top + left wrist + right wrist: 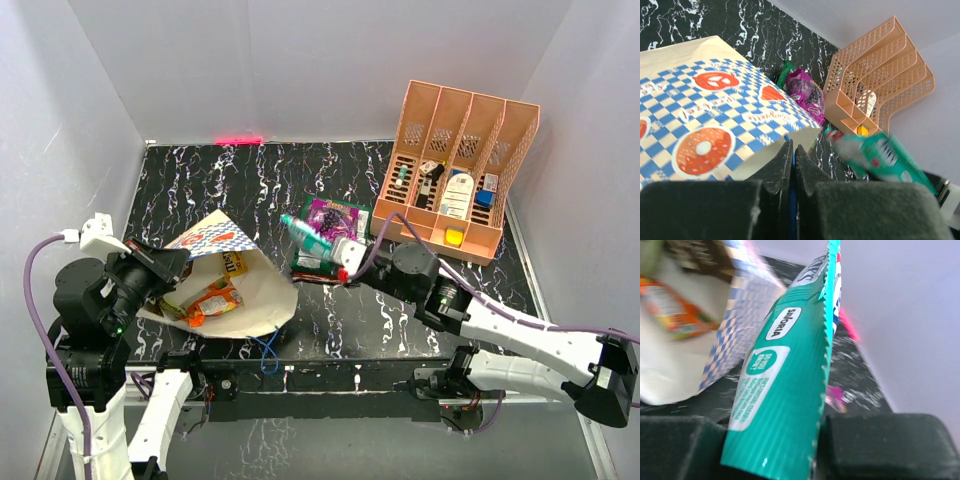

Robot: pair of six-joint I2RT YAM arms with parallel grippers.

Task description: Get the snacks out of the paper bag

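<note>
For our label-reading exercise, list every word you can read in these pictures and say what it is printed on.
"SAVORIA": white oval on the teal packet.
"DID YOU KNOW?": green panel on the same packet; the small print below it is blurred.
"Baguette" and "Pretzel": upside down on the paper bag; likely readings.
Purple packet: print too blurred to read.
Labels on the items in the orange rack: too small to read.

We find the paper bag (262, 290) lying at the near left, with packets (213, 298) inside it. To its right sits a pile of snacks (335, 216), and the slotted rack (470, 120) stands far right.
</note>
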